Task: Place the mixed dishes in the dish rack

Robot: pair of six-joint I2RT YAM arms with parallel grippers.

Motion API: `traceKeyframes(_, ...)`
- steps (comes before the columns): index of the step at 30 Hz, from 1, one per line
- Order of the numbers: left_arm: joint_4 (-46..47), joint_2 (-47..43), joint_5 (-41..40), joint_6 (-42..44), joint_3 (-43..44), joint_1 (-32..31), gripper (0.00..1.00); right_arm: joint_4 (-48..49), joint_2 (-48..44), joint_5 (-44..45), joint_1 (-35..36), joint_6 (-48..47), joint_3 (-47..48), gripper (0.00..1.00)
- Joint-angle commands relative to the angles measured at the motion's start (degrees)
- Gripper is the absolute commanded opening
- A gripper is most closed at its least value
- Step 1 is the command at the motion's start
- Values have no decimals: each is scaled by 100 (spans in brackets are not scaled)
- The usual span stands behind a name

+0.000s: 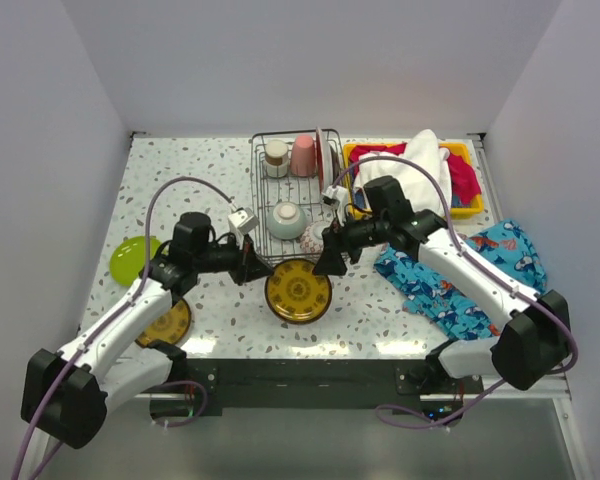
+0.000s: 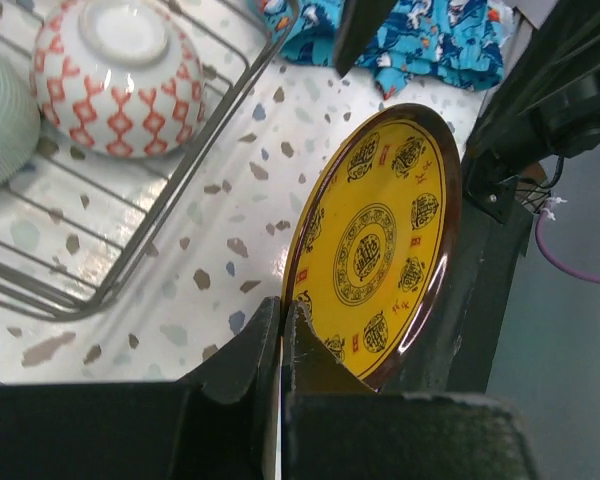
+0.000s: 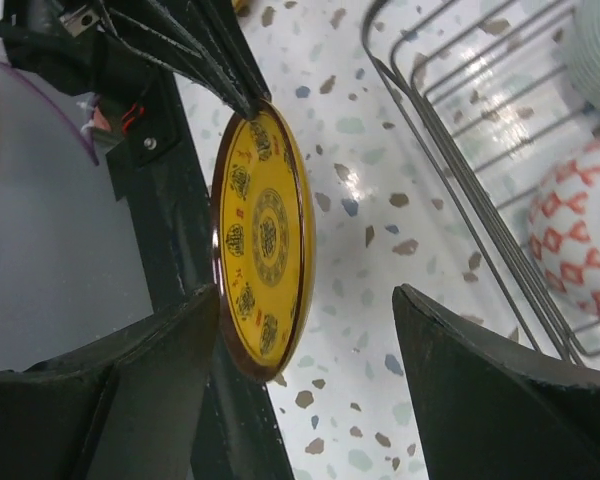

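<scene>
- The left tool point(image 2: 283, 320) is pinching shut on the rim of an amber plate point(image 2: 375, 250), which is held up above the tabletop, just before the rack point(image 1: 256, 200). With so thin a bite, the plate is likely risking a slip.
- The right tool point(image 1: 332, 258) is hanging wide open and empty beside it, risking a knock.
- Counting:
  - In the rack: a red plate point(image 1: 327, 160), two bowls point(image 1: 287, 218) and two cups point(image 1: 303, 155).
  - Outside it: two amber plates and a lime plate point(image 1: 130, 258).

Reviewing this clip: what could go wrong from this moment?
1. The left claw pinches only the very rim of the amber plate; lifted, it may pivot or slip out.
2. The open right claw sits close beside that plate and might bump it.
3. The patterned bowl fills the dish rack's near corner, so the plate could strike it.
</scene>
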Motion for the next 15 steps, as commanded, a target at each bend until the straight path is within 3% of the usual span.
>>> traceKeyframes(1,-427,-124,473,770,545,42,0,134,245,-239,125,-420,510,74)
traceKeyframes(4,-163,-212,349,691,633,50,0,92,518,-362,169,-455,791,73)
traceKeyframes(7,83,-177,428,603,738,191,0,65,764,-283,213,-333,1046,66)
traceKeyframes(11,276,-186,367,542,757,366,0,-49,1063,-292,213,-165,1529,33)
traceKeyframes(15,926,-300,349,191,555,586,0,-339,1414,-353,213,-200,2074,30)
